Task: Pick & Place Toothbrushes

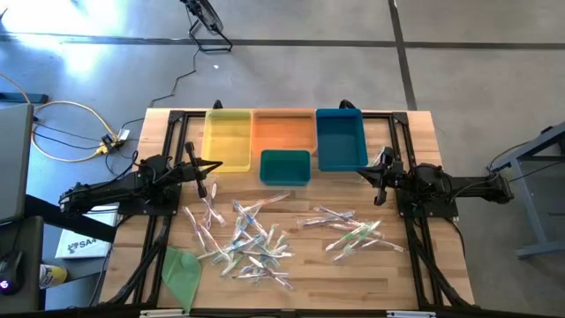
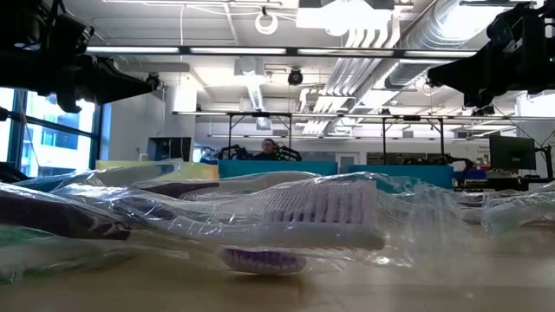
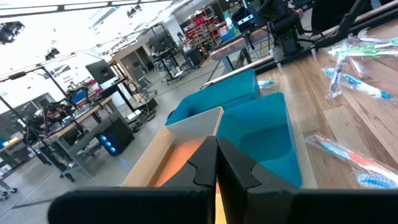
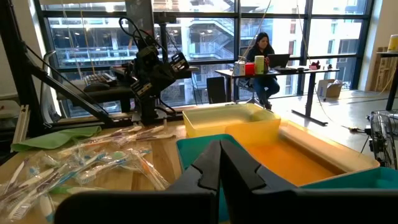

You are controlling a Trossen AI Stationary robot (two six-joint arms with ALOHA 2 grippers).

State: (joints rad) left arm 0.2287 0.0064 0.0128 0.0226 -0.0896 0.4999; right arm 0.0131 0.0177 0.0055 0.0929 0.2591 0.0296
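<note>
Several clear-wrapped toothbrushes (image 1: 252, 237) lie scattered on the wooden table's middle, with a second cluster (image 1: 350, 230) toward the right. Several wrapped brushes lie across the lower part of the low view. My left gripper (image 1: 214, 166) hovers shut at the table's left, level, pointing toward the bins. My right gripper (image 1: 364, 170) hovers shut at the right, mirrored. In each wrist view the shut fingers, left (image 3: 216, 167) and right (image 4: 220, 163), hold nothing.
At the far edge stand a yellow bin (image 1: 228, 137), an orange bin (image 1: 284, 130), a blue bin (image 1: 341, 138) and a smaller teal bin (image 1: 284, 167). A green cloth-like sheet (image 1: 183, 271) lies near the front left. A person sits beyond the table.
</note>
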